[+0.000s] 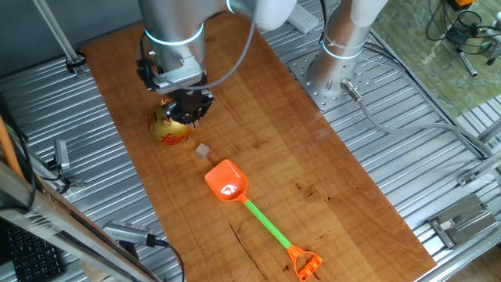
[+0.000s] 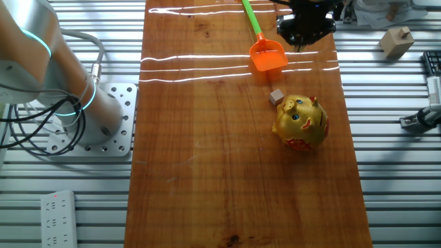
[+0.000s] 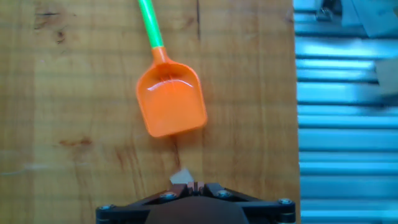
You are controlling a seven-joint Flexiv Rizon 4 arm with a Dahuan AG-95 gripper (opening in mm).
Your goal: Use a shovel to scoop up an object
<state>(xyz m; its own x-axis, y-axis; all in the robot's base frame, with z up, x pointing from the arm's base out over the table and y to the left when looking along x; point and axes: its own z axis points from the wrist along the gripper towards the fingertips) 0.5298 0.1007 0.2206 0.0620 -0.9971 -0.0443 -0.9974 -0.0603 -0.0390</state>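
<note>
The shovel lies flat on the wooden table, with its orange blade pointing toward the small tan cube. Its green shaft and orange loop end trail toward the front. The blade and the cube also show in the other fixed view. In the hand view the blade lies ahead and the cube sits just in front of the fingertips. My gripper hovers above the table near the cube. Its fingers are pressed together and hold nothing.
A golden pig figurine with a red base stands right beside the cube. The wooden board's edge borders ribbed metal. A wooden block lies off the board. The arm's base is bolted at the back.
</note>
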